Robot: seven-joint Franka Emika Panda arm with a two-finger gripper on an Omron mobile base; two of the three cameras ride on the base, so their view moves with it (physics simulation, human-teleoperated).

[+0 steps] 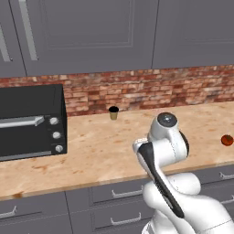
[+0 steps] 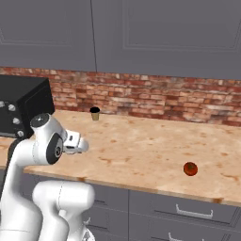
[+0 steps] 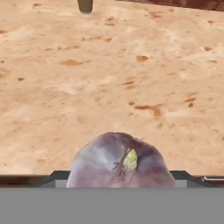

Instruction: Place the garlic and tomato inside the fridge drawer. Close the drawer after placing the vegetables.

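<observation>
One pale greyish-lilac garlic bulb (image 3: pixel 120 161) sat between the partly closed jaws of the two-finger gripper (image 3: pixel 120 175), apparently gripped, tip toward the camera, above the front edge of the speckled beige counter (image 3: pixel 109 78), the small red tomato (image 2: pixel 190 168) lying well apart nearer its right end.

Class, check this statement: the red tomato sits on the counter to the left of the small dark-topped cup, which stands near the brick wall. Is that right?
Not quite. The tomato sits on the counter to the right of the cup, not the left; the right base view shows this clearly. The cup does stand near the brick wall.
</observation>
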